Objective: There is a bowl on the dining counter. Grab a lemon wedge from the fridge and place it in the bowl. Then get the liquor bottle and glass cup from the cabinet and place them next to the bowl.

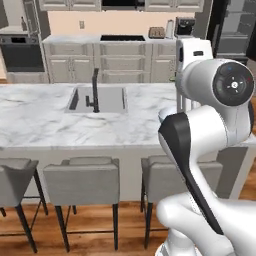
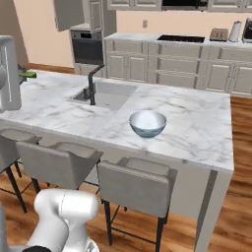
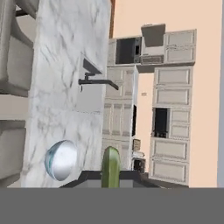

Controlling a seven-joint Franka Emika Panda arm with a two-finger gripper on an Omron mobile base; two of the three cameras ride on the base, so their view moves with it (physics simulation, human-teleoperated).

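the lemon wedge (image 3: 110, 167) is sitting gripped between the jaws, being carried above the counter (image 2: 197, 123). the bowl (image 2: 147, 123) is waiting empty to receive it.

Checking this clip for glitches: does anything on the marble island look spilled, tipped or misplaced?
Nothing stands out. The wide shallow white round bowl sits upright on the white grey-veined marble island top, apart from the steel sink. A green wedge-like piece stands at the tool; the grip itself is hidden.
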